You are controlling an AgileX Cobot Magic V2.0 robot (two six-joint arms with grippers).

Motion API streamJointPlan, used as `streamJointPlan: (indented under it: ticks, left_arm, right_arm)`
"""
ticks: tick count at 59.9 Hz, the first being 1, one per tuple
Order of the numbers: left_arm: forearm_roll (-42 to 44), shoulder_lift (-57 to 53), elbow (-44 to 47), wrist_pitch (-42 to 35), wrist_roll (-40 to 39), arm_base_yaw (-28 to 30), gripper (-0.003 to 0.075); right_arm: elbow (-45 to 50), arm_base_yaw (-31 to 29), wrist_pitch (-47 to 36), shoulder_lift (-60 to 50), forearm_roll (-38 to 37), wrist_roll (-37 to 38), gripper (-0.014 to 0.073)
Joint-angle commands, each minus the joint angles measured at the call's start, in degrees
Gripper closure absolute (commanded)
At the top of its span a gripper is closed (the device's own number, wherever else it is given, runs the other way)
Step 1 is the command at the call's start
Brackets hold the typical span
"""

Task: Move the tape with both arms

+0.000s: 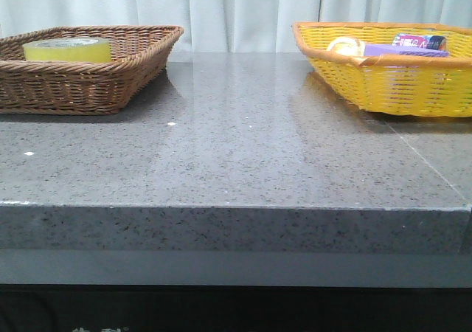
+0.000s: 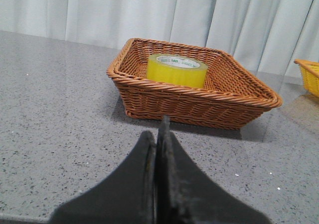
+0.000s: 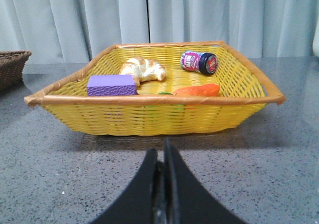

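Note:
The tape, a thick glossy yellow roll, lies flat in the brown wicker basket at the far left of the table. The left wrist view shows the tape inside that basket. My left gripper is shut and empty, low over the table, short of the basket. My right gripper is shut and empty, in front of the yellow basket. Neither arm shows in the front view.
The yellow basket at the far right holds a purple block, a croissant, a small dark jar and an orange carrot-like piece. The grey speckled table lies between the baskets; white curtains hang behind.

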Motion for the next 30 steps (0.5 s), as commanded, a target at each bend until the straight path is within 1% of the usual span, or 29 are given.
streamJointPlan:
  ticks: [1,9,30]
  left_arm:
    - [-0.13,-1.05,2.21,-4.85,-0.35,0.18,0.074]
    - [-0.13,-1.05,2.21,-4.85,-0.35,0.18,0.074]
    - [-0.13,-1.05,2.21,-4.85,-0.35,0.18,0.074]
  right_arm:
    - [-1.57,-0.74,-5.13,-1.53,-1.74,0.0,0.0662]
    - [-1.57,-1.76,-5.13,-1.53,-1.74,0.0,0.0662]
    - [-1.57,-1.76,-5.08,-1.53,-1.69,0.0,0.0662]
